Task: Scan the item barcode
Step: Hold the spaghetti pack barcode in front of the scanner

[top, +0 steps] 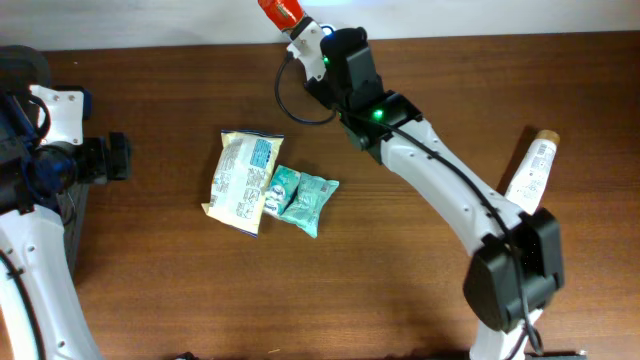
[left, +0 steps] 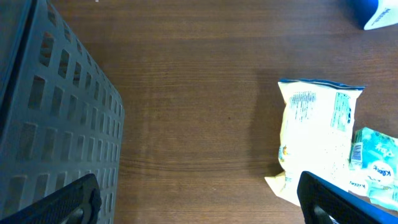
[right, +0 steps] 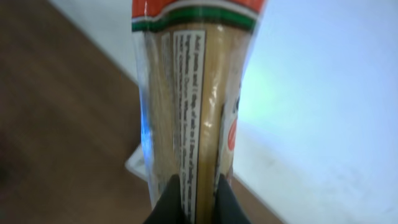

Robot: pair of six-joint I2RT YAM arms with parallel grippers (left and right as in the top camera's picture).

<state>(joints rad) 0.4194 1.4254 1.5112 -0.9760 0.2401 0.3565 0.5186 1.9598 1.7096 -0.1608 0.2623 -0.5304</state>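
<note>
Roll next — my right fingers [right: 174, 202] clamp the pasta packet [right: 193, 93], left fingers [left: 339, 199] gape empty; I'd seek its barcode slowly.

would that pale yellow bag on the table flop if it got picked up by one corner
Probably floppy: the pale yellow bag looks like thin crinkled film with crimped ends, so it should sag. It is likely light for its size, being a soft snack-style pouch. Pushed, it would probably nudge the teal packet touching its edge.
</note>
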